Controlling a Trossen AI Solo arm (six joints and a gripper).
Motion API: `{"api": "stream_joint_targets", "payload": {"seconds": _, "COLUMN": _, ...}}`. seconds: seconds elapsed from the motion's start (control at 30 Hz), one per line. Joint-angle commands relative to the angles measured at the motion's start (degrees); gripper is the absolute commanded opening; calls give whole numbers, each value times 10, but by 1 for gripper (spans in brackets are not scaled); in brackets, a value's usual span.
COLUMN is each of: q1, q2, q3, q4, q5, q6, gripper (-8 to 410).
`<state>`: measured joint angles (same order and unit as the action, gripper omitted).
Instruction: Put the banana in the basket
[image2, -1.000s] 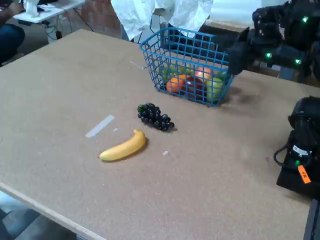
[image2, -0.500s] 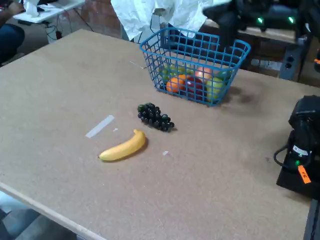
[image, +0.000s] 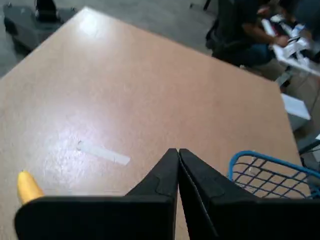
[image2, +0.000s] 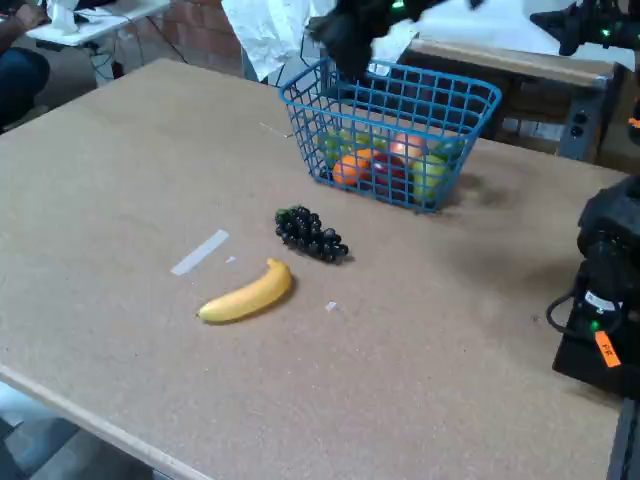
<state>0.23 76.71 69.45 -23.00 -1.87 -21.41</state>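
Banana (image2: 246, 294) lies flat on the tabletop (image2: 110, 170), well apart from the blue wire basket (image2: 392, 130), with a dark grape bunch (image2: 310, 234) between them and a tape strip (image2: 199, 252) just beside it. Gripper (image: 178, 152), fingers pressed together and empty, hangs high near the basket's rim. Judged step: the approach. Next it must spread, descend and straddle the banana.

Plain yellow banana (image2: 246, 293) lies flat at centre-left of the fixed view; blue wire basket (image2: 391, 130) stands upright, upper centre.
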Motion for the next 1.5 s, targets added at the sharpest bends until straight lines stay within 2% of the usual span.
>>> {"api": "stream_joint_targets", "payload": {"seconds": 0.0, "q1": 2, "q2": 77, "q3": 61, "q4": -40, "q5": -7, "q6": -22, "gripper": 0}}
{"api": "stream_joint_targets", "payload": {"seconds": 0.17, "q1": 5, "q2": 156, "q3": 111, "q4": -80, "q5": -8, "q6": -45, "gripper": 0}}
{"api": "stream_joint_targets", "payload": {"seconds": 0.33, "q1": 9, "q2": 226, "q3": 120, "q4": -115, "q5": -7, "q6": -89, "gripper": 0}}
{"api": "stream_joint_targets", "payload": {"seconds": 0.6, "q1": 14, "q2": 306, "q3": 120, "q4": -144, "q5": -7, "q6": -82, "gripper": 0}}
{"api": "stream_joint_targets", "payload": {"seconds": 0.73, "q1": 18, "q2": 314, "q3": 120, "q4": -136, "q5": -7, "q6": -55, "gripper": 0}}
{"api": "stream_joint_targets", "payload": {"seconds": 0.9, "q1": 19, "q2": 309, "q3": 120, "q4": -136, "q5": -13, "q6": -54, "gripper": 9}}
{"api": "stream_joint_targets", "payload": {"seconds": 1.0, "q1": 19, "q2": 308, "q3": 120, "q4": -134, "q5": -69, "q6": -31, "gripper": 41}}
{"api": "stream_joint_targets", "payload": {"seconds": 1.07, "q1": 20, "q2": 308, "q3": 120, "q4": -133, "q5": -88, "q6": -12, "gripper": 75}}
{"api": "stream_joint_targets", "payload": {"seconds": 1.3, "q1": 30, "q2": 308, "q3": 120, "q4": -146, "q5": -88, "q6": 8, "gripper": 236}}
{"api": "stream_joint_targets", "payload": {"seconds": 1.47, "q1": 61, "q2": 309, "q3": 120, "q4": -149, "q5": -87, "q6": 0, "gripper": 320}}
